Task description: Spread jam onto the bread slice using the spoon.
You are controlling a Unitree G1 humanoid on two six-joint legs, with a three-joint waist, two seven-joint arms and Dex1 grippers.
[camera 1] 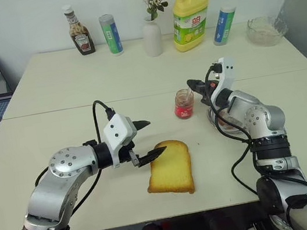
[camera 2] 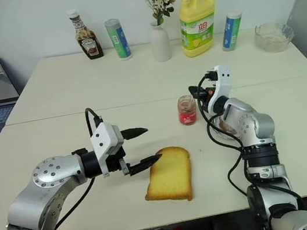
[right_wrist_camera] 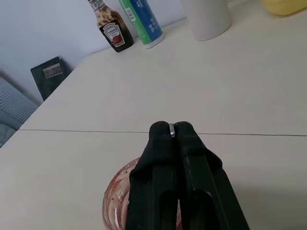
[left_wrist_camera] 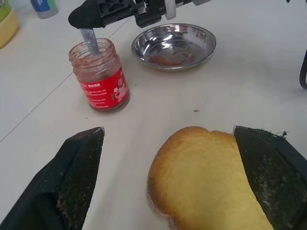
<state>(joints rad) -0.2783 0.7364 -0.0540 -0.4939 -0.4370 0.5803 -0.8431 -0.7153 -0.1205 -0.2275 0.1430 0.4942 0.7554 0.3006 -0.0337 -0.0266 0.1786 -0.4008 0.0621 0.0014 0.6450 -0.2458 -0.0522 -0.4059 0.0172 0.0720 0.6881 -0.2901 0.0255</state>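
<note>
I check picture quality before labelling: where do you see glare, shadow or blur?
Left wrist view: bright glare on the steel dish; the left gripper fingers look soft. Right wrist view: the jam jar is blurred under the right gripper. Left eye view: soft shadow beside the bread slice.

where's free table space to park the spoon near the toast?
Bare table lies left of the bread slice, behind the left gripper, and between the slice and the front edge on the right. Crowded: the jam, right gripper and steel dish cluster behind the slice.
</note>
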